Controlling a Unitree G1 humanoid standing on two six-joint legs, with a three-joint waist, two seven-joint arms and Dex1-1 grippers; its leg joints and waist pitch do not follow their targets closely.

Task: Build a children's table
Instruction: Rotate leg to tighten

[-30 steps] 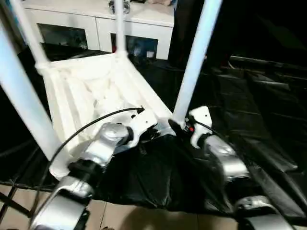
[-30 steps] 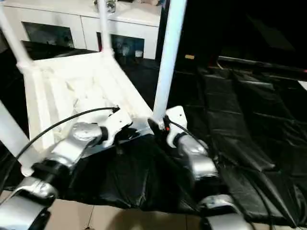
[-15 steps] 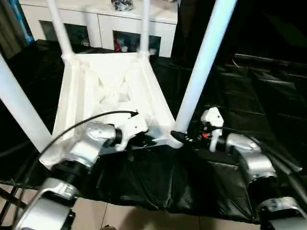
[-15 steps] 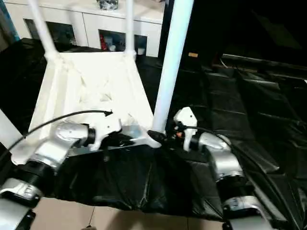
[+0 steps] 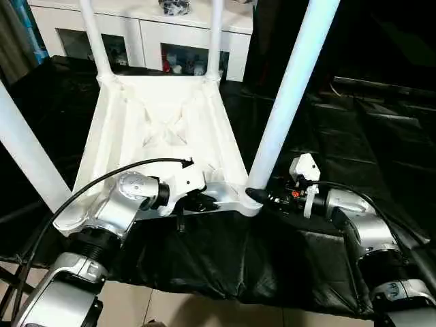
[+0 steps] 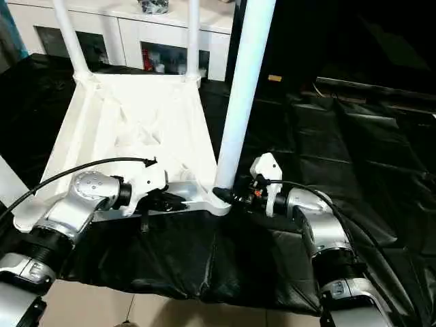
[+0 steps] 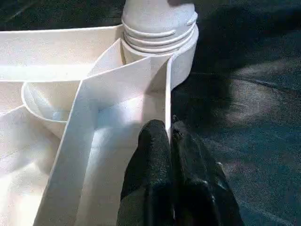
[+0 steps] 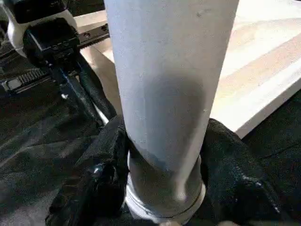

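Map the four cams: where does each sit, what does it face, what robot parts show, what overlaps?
Left eye: on the head, facing forward and down at the upturned table top; silver forearms show.
Right eye: beside it, same scene.
Left wrist: along the left hand, pinching the table's rim.
Right wrist: along the right hand, its fingers on either side of the near right leg.
Shared: both wrist views show that leg's corner socket.

No text can be read anywhere — no labels, brands or numbers; the white plastic and black sheeting carry no legible marks.
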